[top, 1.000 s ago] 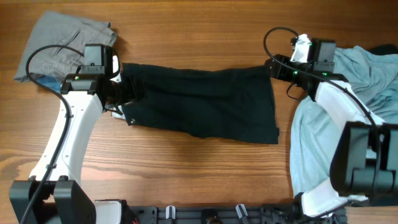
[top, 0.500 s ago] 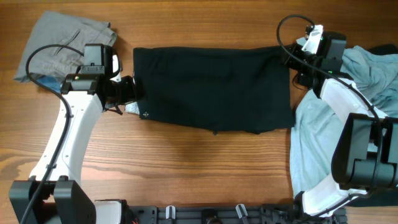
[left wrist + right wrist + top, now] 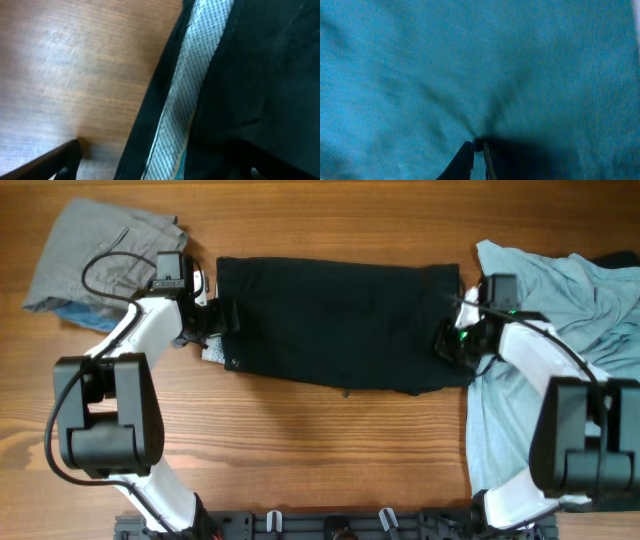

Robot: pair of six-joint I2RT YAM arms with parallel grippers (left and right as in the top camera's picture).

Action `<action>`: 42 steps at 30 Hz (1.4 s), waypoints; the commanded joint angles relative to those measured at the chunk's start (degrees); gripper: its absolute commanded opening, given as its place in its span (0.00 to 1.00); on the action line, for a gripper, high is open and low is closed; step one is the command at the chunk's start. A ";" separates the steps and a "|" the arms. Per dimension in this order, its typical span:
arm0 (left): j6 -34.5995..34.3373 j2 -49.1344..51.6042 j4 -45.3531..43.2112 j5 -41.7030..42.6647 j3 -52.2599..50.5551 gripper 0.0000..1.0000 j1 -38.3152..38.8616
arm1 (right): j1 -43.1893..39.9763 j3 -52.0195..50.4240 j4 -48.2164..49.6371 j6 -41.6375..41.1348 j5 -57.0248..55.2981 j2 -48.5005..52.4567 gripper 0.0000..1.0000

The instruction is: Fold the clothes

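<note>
A black garment (image 3: 340, 320) lies spread flat across the middle of the table. My left gripper (image 3: 212, 320) is open at its left edge. In the left wrist view the left gripper (image 3: 160, 172) straddles the black garment's (image 3: 270, 75) hem and a pale patterned lining strip (image 3: 195, 85), without clamping either. My right gripper (image 3: 450, 342) sits at the garment's right edge. In the right wrist view the right gripper (image 3: 479, 146) is shut, and blue-tinted cloth (image 3: 470, 65) fills the frame and puckers toward the tips.
A grey garment (image 3: 100, 250) lies crumpled at the back left, behind my left arm. A light blue garment (image 3: 560, 310) covers the right side under my right arm, with a dark cloth (image 3: 622, 256) at the back right corner. Bare wood (image 3: 320, 450) runs along the front.
The black garment was pulled right and flattened. My right gripper dropped from its top right corner to mid right edge and shut. The light blue garment now shows more.
</note>
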State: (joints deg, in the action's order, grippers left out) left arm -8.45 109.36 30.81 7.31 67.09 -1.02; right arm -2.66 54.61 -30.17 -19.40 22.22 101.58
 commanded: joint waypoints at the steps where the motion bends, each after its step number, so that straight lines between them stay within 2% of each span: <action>1: 6.78 3.85 -3.04 8.72 0.31 1.00 -0.11 | 0.07 -1.86 2.64 -1.55 -4.68 3.48 0.11; 3: 8.24 6.75 -3.87 10.54 0.31 0.99 -0.11 | 0.07 -1.86 2.82 -1.60 -4.68 3.61 0.11; 5: 13.44 9.25 -3.85 16.87 0.31 0.87 -0.11 | 0.09 -1.86 3.23 -1.55 -4.70 3.61 0.12; 7: 13.84 11.17 -2.99 17.38 0.31 0.47 -0.11 | 0.09 -1.86 3.32 -1.60 -4.48 3.58 0.12; 9: 13.81 11.19 -1.81 17.35 0.33 0.24 -0.13 | 0.09 -1.86 3.30 -1.44 -4.31 3.58 0.12; 10: 13.81 11.17 -0.70 17.33 0.33 0.04 -0.13 | 0.07 -1.84 3.17 -0.02 -4.28 3.52 0.10; 13: 13.51 9.51 7.93 15.54 3.87 0.04 -1.18 | 0.07 -1.33 0.61 1.44 -4.26 1.16 0.08; 16: 11.06 6.38 27.19 3.67 18.91 0.04 -2.80 | 0.07 0.15 -2.21 2.93 -4.31 -6.67 0.08; 18: 11.28 5.29 39.93 -0.17 35.15 0.04 -1.81 | 0.07 0.17 -0.20 2.86 -4.35 -12.52 0.08; 21: 10.97 5.27 47.32 1.27 48.37 0.04 1.99 | 0.02 0.17 0.74 2.69 -5.99 -15.61 0.09; 22: 10.95 5.27 48.61 4.83 50.14 0.04 3.91 | 0.00 0.17 0.57 2.71 -5.99 -15.61 0.09; 24: 9.77 5.31 49.40 12.26 50.21 0.04 8.90 | 0.02 0.17 0.61 2.67 -6.34 -15.54 0.09; 27: 7.17 5.55 49.33 12.04 47.32 0.04 17.42 | 0.00 0.17 0.52 2.23 -8.55 -15.54 0.09; 29: 3.06 5.90 47.93 9.77 44.37 0.04 21.51 | 0.00 0.17 0.11 2.21 -8.55 -15.54 0.09; 32: -4.66 5.92 39.32 9.79 35.39 0.07 28.46 | 0.00 0.17 -0.07 1.16 -8.76 -15.54 0.09; 33: -7.19 5.92 35.85 9.77 31.67 0.17 30.45 | 0.00 0.17 -0.28 1.16 -8.76 -15.54 0.09; 34: -10.14 5.92 30.42 9.79 27.30 0.41 32.52 | 0.00 0.17 -0.52 1.20 -8.76 -15.54 0.08; 35: -10.51 5.92 27.89 9.81 25.51 0.56 33.42 | 0.00 0.17 -0.52 1.20 -8.76 -15.54 0.09; 36: -10.49 5.92 24.90 9.79 23.41 0.78 34.62 | 0.00 0.15 -0.50 1.20 -8.76 -15.54 0.09; 37: -10.45 5.92 23.32 9.77 22.71 0.89 35.43 | 0.02 0.17 -0.52 1.20 -8.74 -15.54 0.09; 38: -10.45 5.81 22.08 9.81 22.95 0.97 35.85 | 0.02 0.17 -0.52 1.31 -8.74 -15.54 0.12; 39: -10.45 5.33 22.45 9.84 24.20 0.99 35.58 | 0.02 0.15 -0.52 1.55 -8.68 -15.54 0.15; 42: -9.07 3.08 27.26 9.51 30.34 1.00 33.09 | 0.02 0.15 -0.48 12.35 1.51 -15.56 0.25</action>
State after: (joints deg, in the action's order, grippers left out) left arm -17.80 115.61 55.53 16.62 91.79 34.63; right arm -2.76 54.04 -30.79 -15.20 16.03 86.35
